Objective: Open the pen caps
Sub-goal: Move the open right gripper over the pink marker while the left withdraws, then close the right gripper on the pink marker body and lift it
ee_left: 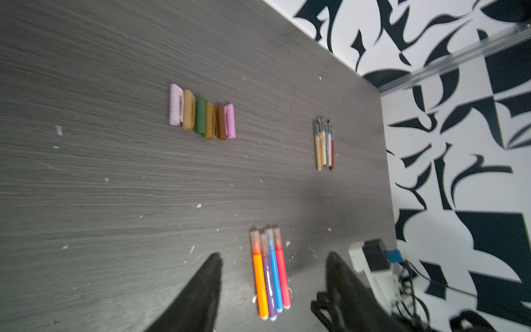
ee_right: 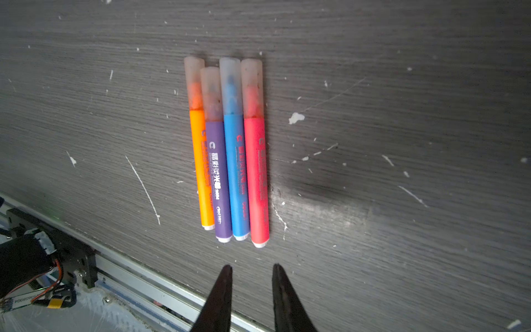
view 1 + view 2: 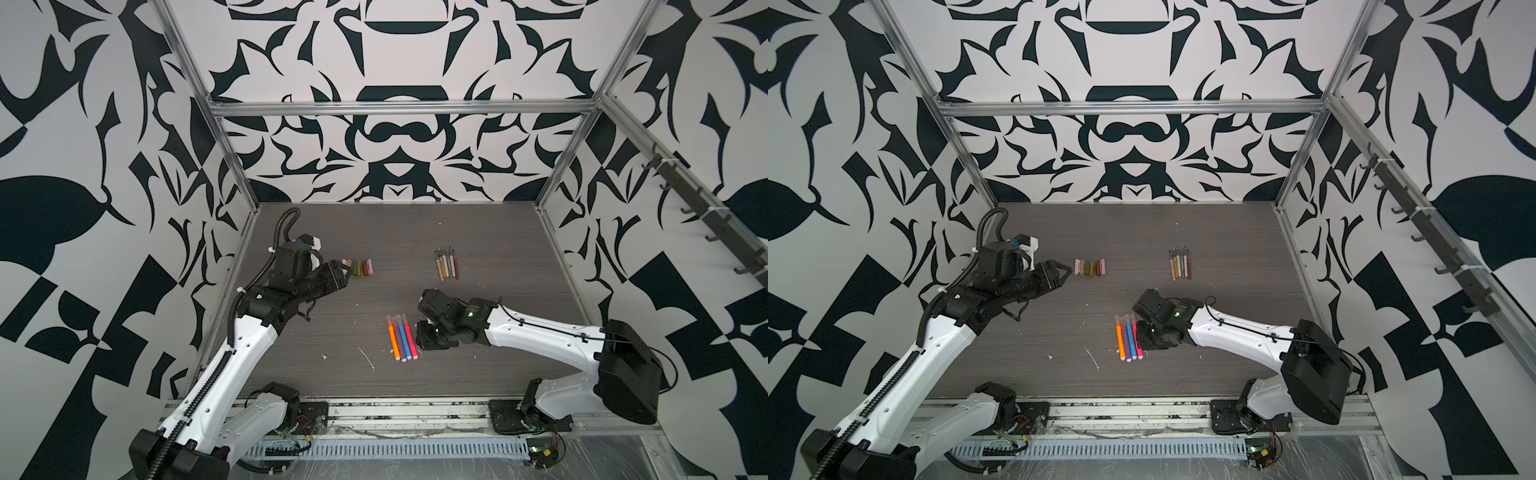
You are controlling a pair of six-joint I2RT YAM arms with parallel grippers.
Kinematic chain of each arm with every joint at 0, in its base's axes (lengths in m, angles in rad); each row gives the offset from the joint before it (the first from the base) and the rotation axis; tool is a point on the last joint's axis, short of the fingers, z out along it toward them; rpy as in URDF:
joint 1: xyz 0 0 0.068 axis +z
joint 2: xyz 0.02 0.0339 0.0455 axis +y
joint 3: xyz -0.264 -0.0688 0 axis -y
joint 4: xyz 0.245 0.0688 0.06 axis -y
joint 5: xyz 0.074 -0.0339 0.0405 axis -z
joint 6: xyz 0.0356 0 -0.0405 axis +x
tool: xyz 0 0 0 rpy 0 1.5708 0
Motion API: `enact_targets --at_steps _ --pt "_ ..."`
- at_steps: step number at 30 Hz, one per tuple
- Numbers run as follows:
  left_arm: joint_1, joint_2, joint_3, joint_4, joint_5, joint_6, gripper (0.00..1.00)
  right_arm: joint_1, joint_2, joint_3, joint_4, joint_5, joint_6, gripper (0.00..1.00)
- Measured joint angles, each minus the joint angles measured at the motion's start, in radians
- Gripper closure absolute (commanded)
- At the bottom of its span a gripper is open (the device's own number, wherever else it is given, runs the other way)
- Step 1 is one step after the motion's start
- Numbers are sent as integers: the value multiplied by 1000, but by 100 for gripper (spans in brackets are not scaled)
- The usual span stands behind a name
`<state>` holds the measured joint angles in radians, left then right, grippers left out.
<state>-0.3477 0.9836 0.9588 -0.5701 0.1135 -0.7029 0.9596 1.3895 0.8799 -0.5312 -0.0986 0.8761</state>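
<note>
The four thick markers (image 2: 230, 161) lie side by side on the table (image 3: 478, 232), each with its cloudy cap (image 2: 230, 80) on. The right gripper (image 2: 252, 267) hangs close beside them, its jaws a little apart and empty. Well away from the markers, toward the left arm, sits a row of loose caps (image 3: 1090, 267). The left gripper (image 3: 1064, 275) is just beside that row, jaws wide and holding nothing. A bundle of thin pens (image 3: 1179, 266), seemingly uncapped, lies farther back from the markers. I'd say the thick four come next. One gripper must pinch a barrel, the other its cap, then pull straight apart.
</note>
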Motion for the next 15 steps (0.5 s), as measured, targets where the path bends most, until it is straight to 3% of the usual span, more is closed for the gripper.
enact_targets --at_steps 1,8,15 --pt "1 -4 0 -3 -23 -15 0 0 -5 0 0 3 2 73" --pt "6 -58 -25 -27 -152 -115 1 1 -19 0 0 7 4 73" --pt "7 -96 -25 -41 -182 -66 0 3 28 14 -3 2 -15 73"
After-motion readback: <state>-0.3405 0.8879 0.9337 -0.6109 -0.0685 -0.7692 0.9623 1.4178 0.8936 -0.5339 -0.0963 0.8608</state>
